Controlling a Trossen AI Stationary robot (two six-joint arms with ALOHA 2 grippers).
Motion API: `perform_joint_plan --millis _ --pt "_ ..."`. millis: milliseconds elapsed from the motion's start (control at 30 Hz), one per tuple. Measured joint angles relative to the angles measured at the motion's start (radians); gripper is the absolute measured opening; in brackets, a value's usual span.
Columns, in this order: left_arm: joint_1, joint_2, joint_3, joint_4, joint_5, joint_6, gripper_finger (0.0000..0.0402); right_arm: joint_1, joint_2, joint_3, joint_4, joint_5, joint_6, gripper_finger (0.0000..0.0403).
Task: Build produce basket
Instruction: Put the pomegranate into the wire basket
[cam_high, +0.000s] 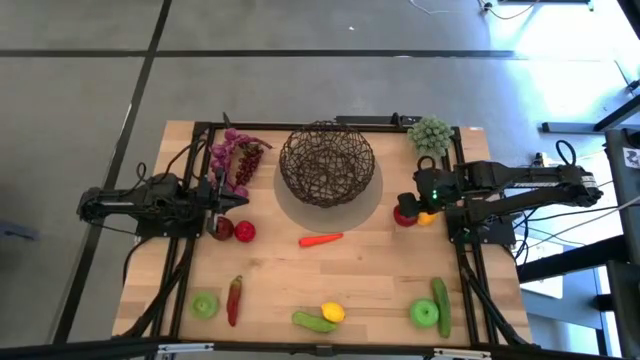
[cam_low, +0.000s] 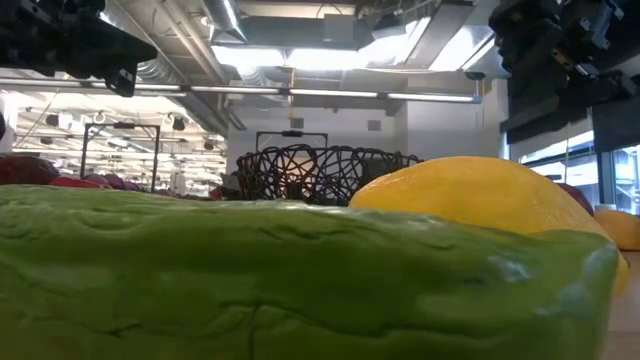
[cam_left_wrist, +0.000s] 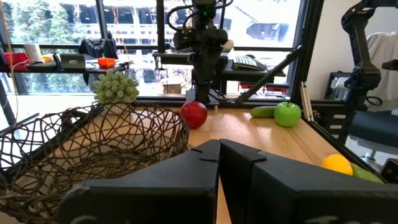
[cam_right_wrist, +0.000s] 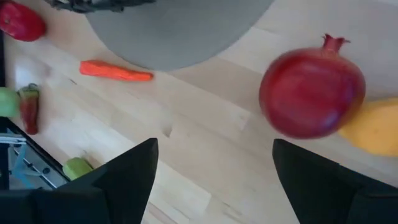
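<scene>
- Right gripper (cam_right_wrist: 214, 180) hangs above the wooden table (cam_high: 370, 275), fingers spread, empty, over a red fruit (cam_right_wrist: 311, 93) beside a yellow one (cam_right_wrist: 373, 127).
- Left gripper (cam_high: 238, 203) shut, by the grapes (cam_high: 235, 160).
- Basket (cam_high: 327, 163) sits mid-table at the far side; carrot (cam_high: 320, 239) just before it.

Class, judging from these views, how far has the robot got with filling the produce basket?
Done: nothing; the wire basket looks empty. In hand: the right end effector hangs open above the table beside a red pomegranate-like fruit, gripping nothing. Left: all the produce, including the carrot, grapes and lemon. The left end effector is shut.
</scene>
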Motion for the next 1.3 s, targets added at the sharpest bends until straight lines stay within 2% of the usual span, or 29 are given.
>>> perform_joint_plan --millis 167,433,1067,1167,1300 --pt "0.0 0.0 0.0 0.0 0.0 0.0 0.0 0.0 0.0 0.0 0.06 0.01 0.007 0.0314" --pt "0.0 0.0 0.0 0.0 0.0 0.0 0.0 0.0 0.018 0.0 0.085 0.127 0.154 0.0314" --pt "0.0 0.0 0.0 0.0 0.0 0.0 0.0 0.0 0.088 0.0 0.076 0.139 0.153 0.0317" --pt "0.0 0.0 0.0 0.0 0.0 0.0 0.0 0.0 0.099 0.0 0.075 0.139 0.152 0.0334" --pt "0.0 0.0 0.0 0.0 0.0 0.0 0.0 0.0 0.098 0.0 0.068 0.138 0.152 0.0382"
